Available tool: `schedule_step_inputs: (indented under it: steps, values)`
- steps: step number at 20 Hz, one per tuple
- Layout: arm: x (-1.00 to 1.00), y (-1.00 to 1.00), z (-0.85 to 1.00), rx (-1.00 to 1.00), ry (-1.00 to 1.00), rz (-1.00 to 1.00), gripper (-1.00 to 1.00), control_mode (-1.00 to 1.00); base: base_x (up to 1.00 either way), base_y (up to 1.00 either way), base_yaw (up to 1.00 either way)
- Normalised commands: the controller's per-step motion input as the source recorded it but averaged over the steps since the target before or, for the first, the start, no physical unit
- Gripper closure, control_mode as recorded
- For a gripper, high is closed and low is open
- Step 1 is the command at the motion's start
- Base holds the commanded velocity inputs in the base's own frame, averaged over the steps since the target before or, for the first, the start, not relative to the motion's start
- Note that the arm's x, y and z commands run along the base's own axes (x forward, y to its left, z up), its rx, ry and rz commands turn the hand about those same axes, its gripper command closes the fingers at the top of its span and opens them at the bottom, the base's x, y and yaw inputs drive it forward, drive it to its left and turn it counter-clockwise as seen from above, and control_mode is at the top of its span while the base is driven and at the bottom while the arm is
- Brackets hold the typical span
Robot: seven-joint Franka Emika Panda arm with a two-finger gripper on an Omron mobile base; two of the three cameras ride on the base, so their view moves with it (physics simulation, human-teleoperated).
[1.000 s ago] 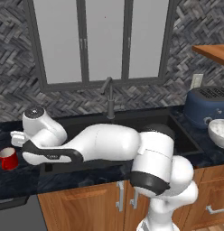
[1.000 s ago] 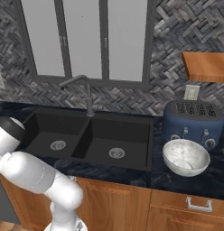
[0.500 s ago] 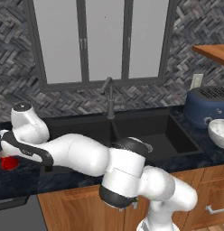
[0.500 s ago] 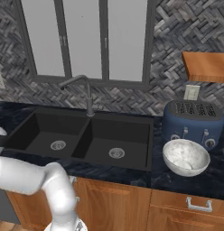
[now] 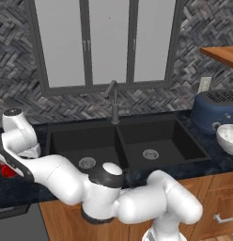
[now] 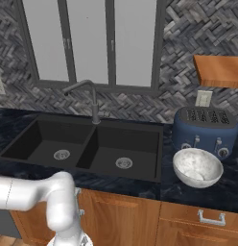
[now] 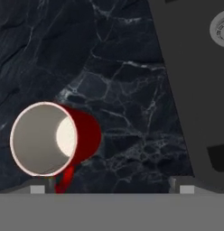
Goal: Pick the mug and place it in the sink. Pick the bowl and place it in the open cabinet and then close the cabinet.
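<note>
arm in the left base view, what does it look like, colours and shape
The arm is glossy white, built of thick rounded segments with bulbous elbows. Dark grey to black bands and caps mark the joints. No cables show.

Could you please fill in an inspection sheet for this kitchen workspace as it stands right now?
Surface: dark marbled counter around the sink.
Job's things: red mug upright on the counter left of the sink; bowl on the counter in front of the toaster; cabinet only partly in frame.
Clutter: nothing seen beyond the toaster.
Grippers: gripper above the mug, jaws open, holding nothing.
Cables: nothing seen.
Surroundings: window, herringbone tile wall, faucet, wooden drawers below.
</note>
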Motion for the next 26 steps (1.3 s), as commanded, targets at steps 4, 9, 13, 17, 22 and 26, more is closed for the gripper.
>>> schedule_step_inputs:
  steps: [4,9,13,17,22,26]
  values:
    - [0.29,0.22,-0.27,0.0,0.0,0.0,-1.0,-1.0,0.0,0.0,0.0]
    - [0.28,0.13,-0.24,0.0,0.0,0.0,-1.0,-1.0,0.0,0.0,0.0]
    - [0.25,0.19,-0.2,0.0,0.0,-0.01,-1.0,-1.0,0.0,0.0,0.0]
    - [0.26,0.28,-0.26,0.0,0.0,0.0,-1.0,-1.0,0.0,0.0,0.0]
    - [0.06,0.08,-0.37,-0.01,0.0,0.0,-1.0,-1.0,0.0,0.0,0.0]
    - [-0.04,0.02,-0.2,0.01,0.0,0.0,-1.0,-1.0,0.0,0.0,0.0]
